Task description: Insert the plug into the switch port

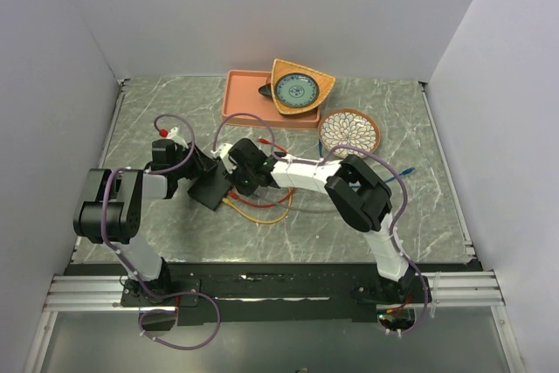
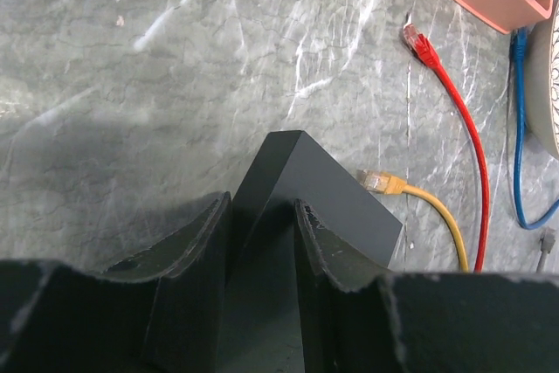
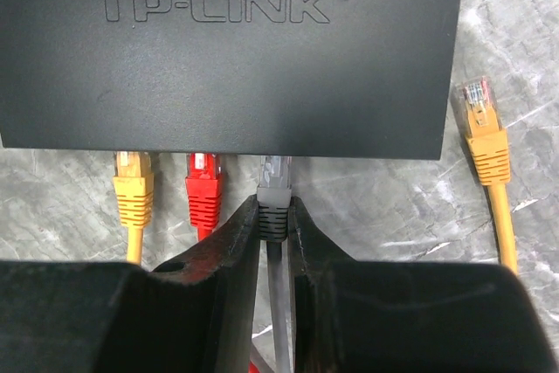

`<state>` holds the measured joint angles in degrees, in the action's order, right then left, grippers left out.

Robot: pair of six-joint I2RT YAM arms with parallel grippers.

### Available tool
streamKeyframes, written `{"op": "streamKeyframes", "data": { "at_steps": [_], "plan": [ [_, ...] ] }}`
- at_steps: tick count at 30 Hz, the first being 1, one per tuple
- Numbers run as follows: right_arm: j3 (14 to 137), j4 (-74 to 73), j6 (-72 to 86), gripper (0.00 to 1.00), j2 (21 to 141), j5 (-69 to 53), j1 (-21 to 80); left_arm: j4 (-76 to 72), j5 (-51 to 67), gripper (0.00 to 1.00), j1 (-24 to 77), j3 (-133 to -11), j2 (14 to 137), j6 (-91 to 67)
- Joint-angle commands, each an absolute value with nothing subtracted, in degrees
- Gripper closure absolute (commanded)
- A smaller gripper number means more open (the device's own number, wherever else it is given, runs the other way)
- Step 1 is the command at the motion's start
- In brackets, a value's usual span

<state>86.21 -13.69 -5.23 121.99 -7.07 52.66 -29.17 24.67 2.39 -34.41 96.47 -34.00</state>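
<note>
The switch (image 3: 227, 67) is a flat black box marked TP-LINK, and it also shows in the top view (image 1: 210, 189). My right gripper (image 3: 273, 211) is shut on a grey plug (image 3: 273, 183) by its ribbed boot. The plug's clear tip meets the switch's socket edge; how deep it sits is hidden. A yellow plug (image 3: 133, 185) and a red plug (image 3: 203, 189) sit at the same edge to its left. My left gripper (image 2: 262, 220) is shut on a corner of the switch (image 2: 323, 181) and holds it on the table.
A loose yellow plug (image 3: 485, 133) lies right of the switch. A loose red plug (image 2: 417, 41) and a blue cable (image 2: 517, 128) lie farther off. At the back stand a salmon-pink tray (image 1: 240, 98), an orange bowl (image 1: 297, 86) and a patterned plate (image 1: 349, 131).
</note>
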Motion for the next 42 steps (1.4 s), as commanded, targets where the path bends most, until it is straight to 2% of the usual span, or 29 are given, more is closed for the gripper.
{"op": "streamKeyframes", "data": {
  "at_steps": [1, 11, 18, 24, 30, 32, 36, 37, 40, 42],
  "plan": [
    [93.3, 6.1, -7.4, 1.0, 124.4, -11.0, 53.2, -23.1, 41.6, 0.71, 11.2, -33.1, 95.0, -40.1],
    [93.6, 8.8, -7.0, 1.0, 123.8, -8.9, 53.3, -20.7, 41.3, 0.74, 13.0, -32.3, 93.5, -42.0],
    [85.1, 19.2, -6.2, 1.0, 118.9, -8.2, 53.3, -20.0, 41.5, 0.8, 13.1, -31.4, 94.1, -43.2],
    [80.5, 26.5, -5.9, 1.0, 115.6, -9.8, 53.3, -22.8, 43.2, 0.81, 14.6, -29.6, 93.8, -44.8],
    [83.8, 22.6, -6.3, 1.0, 116.7, -9.8, 53.2, -19.0, 39.8, 0.79, 15.6, -30.3, 92.6, -43.9],
    [83.3, 20.4, -6.2, 1.0, 116.4, -9.6, 53.3, -17.5, 37.7, 0.7, 15.0, -30.6, 91.3, -43.3],
    [83.1, 12.6, -7.1, 0.91, 115.8, -11.1, 53.3, -14.9, 33.3, 0.55, 11.9, -30.7, 88.4, -42.7],
    [82.5, 11.0, -7.2, 0.88, 115.4, -11.0, 53.5, -13.9, 32.8, 0.49, 11.0, -30.7, 87.9, -42.5],
    [80.2, 6.3, -6.9, 0.77, 114.1, -10.1, 54.0, -12.4, 30.9, 0.43, 7.5, -30.6, 85.9, -42.2],
    [78.9, 3.5, -6.2, 0.68, 113.4, -9.9, 54.1, -10.6, 29.7, 0.34, 5.5, -30.5, 84.5, -42.1]
  ]
}}
